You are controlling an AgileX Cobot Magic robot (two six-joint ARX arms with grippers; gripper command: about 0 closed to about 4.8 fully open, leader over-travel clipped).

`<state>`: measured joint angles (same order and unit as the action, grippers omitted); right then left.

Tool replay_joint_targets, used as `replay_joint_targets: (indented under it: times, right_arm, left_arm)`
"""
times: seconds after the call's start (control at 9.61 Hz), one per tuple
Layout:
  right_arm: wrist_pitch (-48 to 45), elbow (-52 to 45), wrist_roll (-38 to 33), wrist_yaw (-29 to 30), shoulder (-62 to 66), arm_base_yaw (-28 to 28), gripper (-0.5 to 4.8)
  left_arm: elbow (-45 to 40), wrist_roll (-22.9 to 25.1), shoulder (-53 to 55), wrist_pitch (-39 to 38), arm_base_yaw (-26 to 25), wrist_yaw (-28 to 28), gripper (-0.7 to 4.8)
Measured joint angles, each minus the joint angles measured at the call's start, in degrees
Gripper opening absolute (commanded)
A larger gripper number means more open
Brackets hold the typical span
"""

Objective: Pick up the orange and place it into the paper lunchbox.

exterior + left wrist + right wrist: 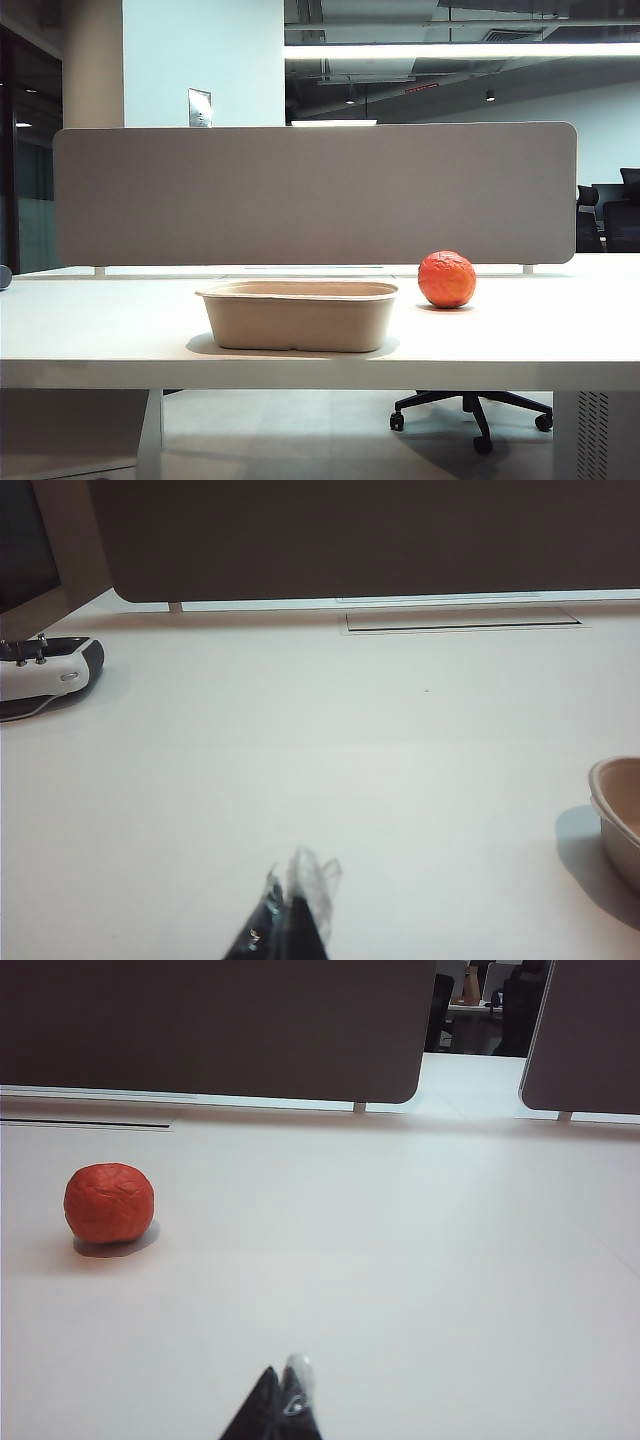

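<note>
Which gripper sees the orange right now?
The right gripper: its wrist view shows the orange on the table ahead. The left gripper sees only a corner of the lunchbox.

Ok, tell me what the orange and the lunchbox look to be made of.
The orange: matte, creased, bumpy reddish-orange skin without gloss; it could be real fruit or a soft foam or rubber stand-in, and the look leaves that open.
The lunchbox: beige, dull, slightly fibrous walls with a rolled rim, which points to moulded paper pulp.
</note>
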<state>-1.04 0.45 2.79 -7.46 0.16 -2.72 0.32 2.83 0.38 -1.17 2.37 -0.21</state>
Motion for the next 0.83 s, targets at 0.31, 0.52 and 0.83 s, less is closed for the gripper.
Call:
replay_joint_targets:
  times: [0.31,0.52,0.83]
  right_arm:
    - [0.57,8.35,-1.88,-0.72,0.02,-0.02,-0.05]
    - [1.16,11.58,-2.38,-1.73,0.24,-0.02,-0.05]
    - [3.58,36.81,-2.58,2.54,22.82,-0.02,-0.05]
  left_arm:
    - [5.92,-1.25,0.0,0.42,0.0,-0.04,-0.05]
    - [8.74,-2.29,0.11,0.26,0.0,-0.04,-0.05]
    - [32.3,-4.9,22.75,-1.51,0.02,3.98,-0.05]
